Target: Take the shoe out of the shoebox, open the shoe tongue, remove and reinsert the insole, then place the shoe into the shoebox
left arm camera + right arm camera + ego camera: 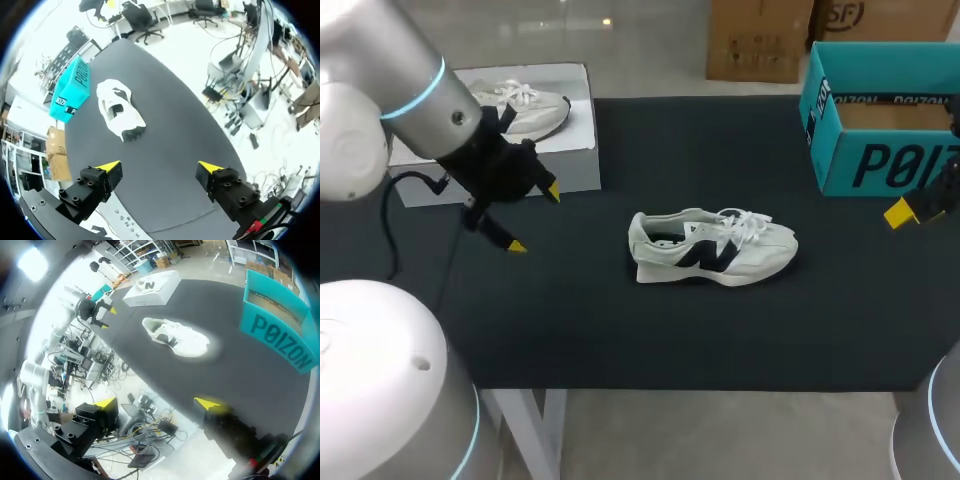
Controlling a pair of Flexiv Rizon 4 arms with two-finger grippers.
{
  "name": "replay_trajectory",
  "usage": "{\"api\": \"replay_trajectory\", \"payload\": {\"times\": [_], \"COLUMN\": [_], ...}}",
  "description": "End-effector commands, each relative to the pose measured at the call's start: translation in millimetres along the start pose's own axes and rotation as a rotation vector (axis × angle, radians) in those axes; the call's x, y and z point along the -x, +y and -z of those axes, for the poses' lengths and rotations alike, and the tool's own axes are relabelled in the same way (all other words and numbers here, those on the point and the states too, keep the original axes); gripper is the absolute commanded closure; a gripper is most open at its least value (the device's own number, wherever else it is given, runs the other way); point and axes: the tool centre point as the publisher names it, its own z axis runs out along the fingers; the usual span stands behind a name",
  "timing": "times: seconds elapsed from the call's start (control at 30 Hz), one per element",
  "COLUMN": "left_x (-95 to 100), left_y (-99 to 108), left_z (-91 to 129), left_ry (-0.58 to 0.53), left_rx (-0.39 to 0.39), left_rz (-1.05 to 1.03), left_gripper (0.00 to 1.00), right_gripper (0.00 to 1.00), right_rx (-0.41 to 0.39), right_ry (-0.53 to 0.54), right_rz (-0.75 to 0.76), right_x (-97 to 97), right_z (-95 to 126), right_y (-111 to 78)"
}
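Head view, bench [620,330]: flat top under a matte black cloth.
shoe [712,250]: low sneaker in pale off-white fabric, with a dark patch on its side, white laces and a thick pale sole. It stands upright on its sole in the middle of the bench, toe towards the shoebox and outside it.
shoebox [880,110]: teal cardboard, rectangular, open at the top, brown inside, with dark lettering on its side. It sits at the far right of the bench, well apart from the shoe.
white box [520,160]: smooth and blocky, at the far left; a second shoe [525,108], also pale, rests on top.
left hand [534,218]: black fingers with yellow tips spread wide, empty, above the bench between the white box and the shoe.
right hand [157,403]: fingers wide apart, empty, just in front of the shoebox.
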Motion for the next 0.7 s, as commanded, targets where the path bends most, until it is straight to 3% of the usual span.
{"api": "replay_trajectory", "payload": {"times": [0.03,0.43,0.7], "left_x": [-19.7,-23.3,-8.5], "left_y": [-1.9,2.3,-3.5], "left_z": [-7.7,-26.3,-27.7], "left_ry": [-0.09,-0.15,-0.133], "left_rx": [-0.089,-0.443,-0.559], "left_rz": [0.04,0.144,0.121], "left_gripper": [0.0,0.0,0.0], "right_gripper": [0.0,0.0,0.0], "right_rx": [-0.001,-0.001,-0.001], "right_ry": [-0.001,-0.001,-0.001], "right_rz": [-0.001,-0.001,-0.001], "right_x": [0.2,0.2,0.2], "right_z": [-0.4,-0.4,-0.4], "right_y": [0.1,0.1,0.1]}}
